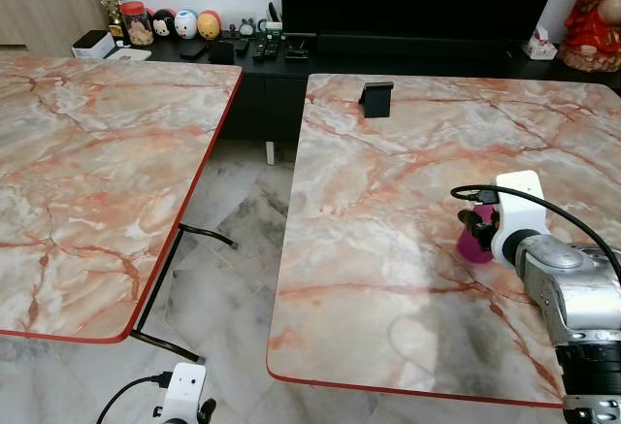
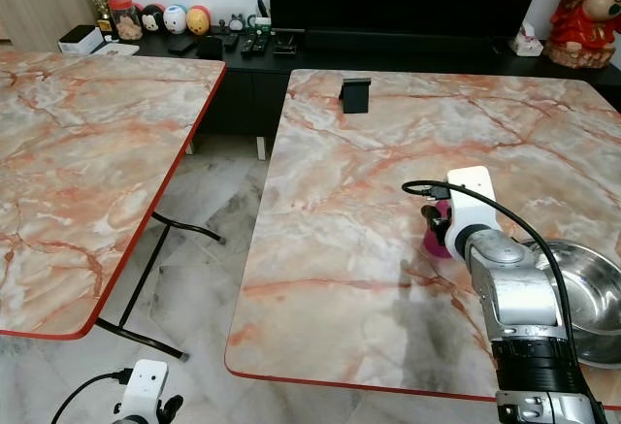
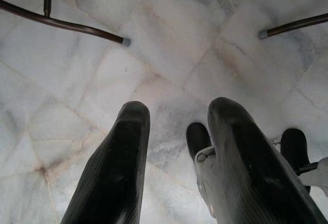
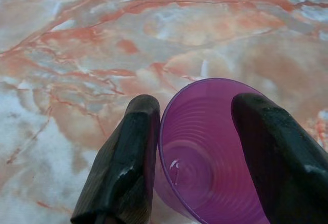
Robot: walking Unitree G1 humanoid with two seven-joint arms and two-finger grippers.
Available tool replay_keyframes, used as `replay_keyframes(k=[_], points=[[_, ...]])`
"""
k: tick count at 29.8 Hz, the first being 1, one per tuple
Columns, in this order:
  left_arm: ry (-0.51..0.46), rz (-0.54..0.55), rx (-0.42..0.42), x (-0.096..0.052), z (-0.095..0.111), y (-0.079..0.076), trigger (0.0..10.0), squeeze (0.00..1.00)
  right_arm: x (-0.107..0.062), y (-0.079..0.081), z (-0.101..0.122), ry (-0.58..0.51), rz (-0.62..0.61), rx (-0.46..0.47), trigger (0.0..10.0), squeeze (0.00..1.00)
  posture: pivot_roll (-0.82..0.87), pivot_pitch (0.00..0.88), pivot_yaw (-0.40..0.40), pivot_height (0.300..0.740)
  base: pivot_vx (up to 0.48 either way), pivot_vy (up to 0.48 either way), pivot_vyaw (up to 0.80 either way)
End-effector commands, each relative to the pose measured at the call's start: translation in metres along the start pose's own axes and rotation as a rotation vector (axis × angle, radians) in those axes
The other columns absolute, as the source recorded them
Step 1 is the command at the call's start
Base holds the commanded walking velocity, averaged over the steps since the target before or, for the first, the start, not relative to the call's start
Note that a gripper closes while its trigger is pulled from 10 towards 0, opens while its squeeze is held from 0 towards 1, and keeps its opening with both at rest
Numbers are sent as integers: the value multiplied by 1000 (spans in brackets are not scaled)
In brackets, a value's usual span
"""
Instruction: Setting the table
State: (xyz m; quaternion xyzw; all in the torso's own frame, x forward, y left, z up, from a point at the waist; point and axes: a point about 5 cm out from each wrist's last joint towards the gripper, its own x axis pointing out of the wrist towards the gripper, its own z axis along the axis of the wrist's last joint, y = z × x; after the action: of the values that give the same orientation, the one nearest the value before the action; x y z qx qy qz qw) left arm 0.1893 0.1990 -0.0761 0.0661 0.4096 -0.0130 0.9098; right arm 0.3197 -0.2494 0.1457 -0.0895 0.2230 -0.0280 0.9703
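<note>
Head views: right gripper (image 1: 473,227) holds a purple cup (image 2: 436,237) over the right marble table (image 1: 388,278), mid-placement; a steel bowl (image 2: 587,298) lies near right, a black stand (image 1: 375,97) far.
Right wrist view: fingers (image 4: 123,167) pinch the cup; releasing needs it level.
Left wrist view: left gripper (image 3: 177,147) spread above floor.

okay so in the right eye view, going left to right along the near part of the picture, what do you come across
Left gripper hanging low over the floor → near corner of the right marble table → purple cup held in the right gripper → steel bowl at the table's right edge.
</note>
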Motion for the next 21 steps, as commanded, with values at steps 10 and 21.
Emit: replay_keyframes(k=[10,21], points=[[19,-4,5,0,-2,0,10000,0,2,7,-1,6,36,10,10000,0,-49,0,-12,740,0,0,0],[23,-6,3,-1,-4,-1,10000,0,3,10,-3,17,57,12,10000,0,-47,0,-14,740,0,0,0]])
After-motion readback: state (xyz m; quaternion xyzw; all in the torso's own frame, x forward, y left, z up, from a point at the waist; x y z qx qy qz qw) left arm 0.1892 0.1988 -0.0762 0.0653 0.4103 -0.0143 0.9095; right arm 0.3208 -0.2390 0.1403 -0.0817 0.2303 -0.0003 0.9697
